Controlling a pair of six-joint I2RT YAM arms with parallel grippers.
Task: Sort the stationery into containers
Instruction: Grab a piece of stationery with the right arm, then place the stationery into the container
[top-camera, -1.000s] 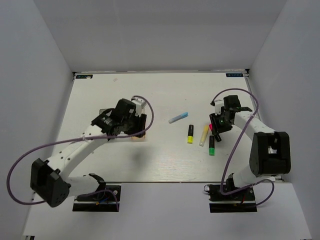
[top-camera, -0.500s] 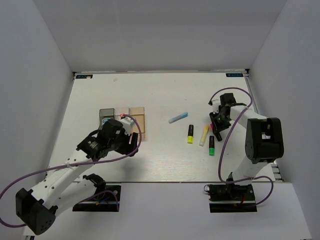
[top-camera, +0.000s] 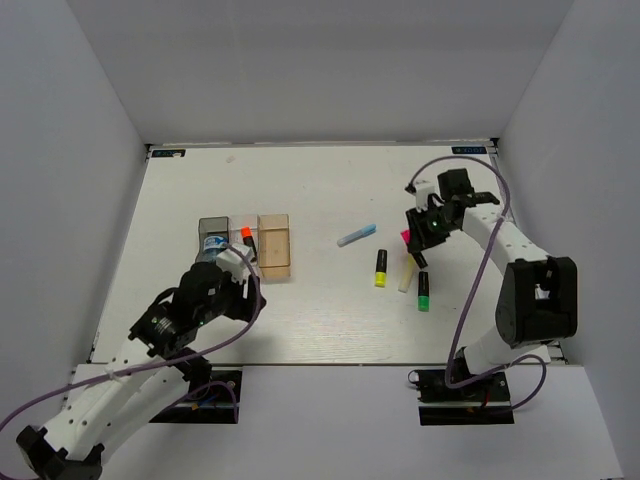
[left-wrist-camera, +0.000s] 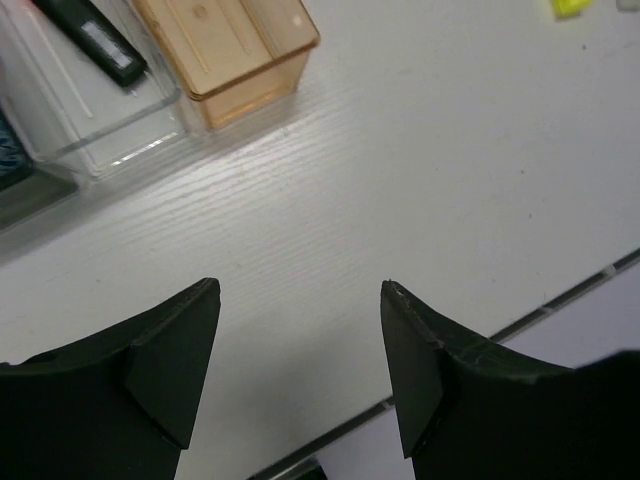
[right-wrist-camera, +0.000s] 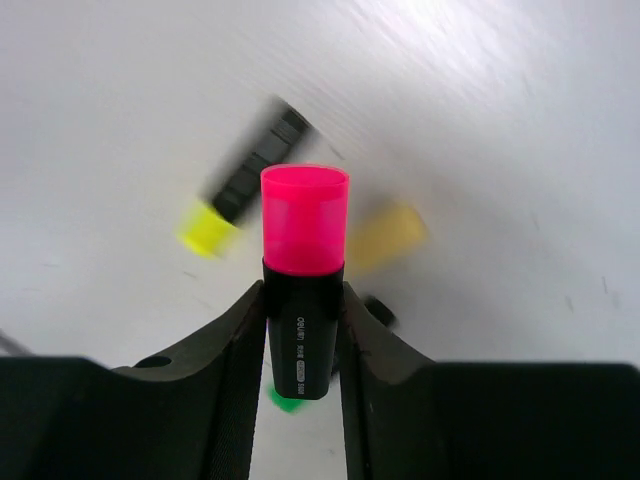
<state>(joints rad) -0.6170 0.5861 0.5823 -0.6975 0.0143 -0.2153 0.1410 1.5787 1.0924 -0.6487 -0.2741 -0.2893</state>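
Observation:
My right gripper (top-camera: 415, 234) is shut on a black marker with a pink cap (right-wrist-camera: 303, 262) and holds it above the table, cap pointing away. Below it lie a yellow-capped marker (top-camera: 380, 269), a cream stick (top-camera: 408, 272), a green-capped marker (top-camera: 423, 291) and a pale blue stick (top-camera: 356, 236). The three joined bins stand at centre left: smoky grey (top-camera: 205, 226), clear (top-camera: 251, 256), amber (top-camera: 274, 247). An orange-capped marker (top-camera: 246, 236) lies in the clear bin, and a blue-white round item (top-camera: 213, 243) in the grey one. My left gripper (left-wrist-camera: 300, 300) is open and empty, over bare table in front of the bins.
White walls close the table on the left, back and right. The table's near edge (left-wrist-camera: 560, 295) runs just past my left fingers. The amber bin (left-wrist-camera: 235, 40) and clear bin (left-wrist-camera: 100, 100) sit ahead of the left gripper.
My left arm has drawn back from over the bins toward the near edge, uncovering them. My right gripper has risen and moved left over the cream stick with the pink-capped marker in it.

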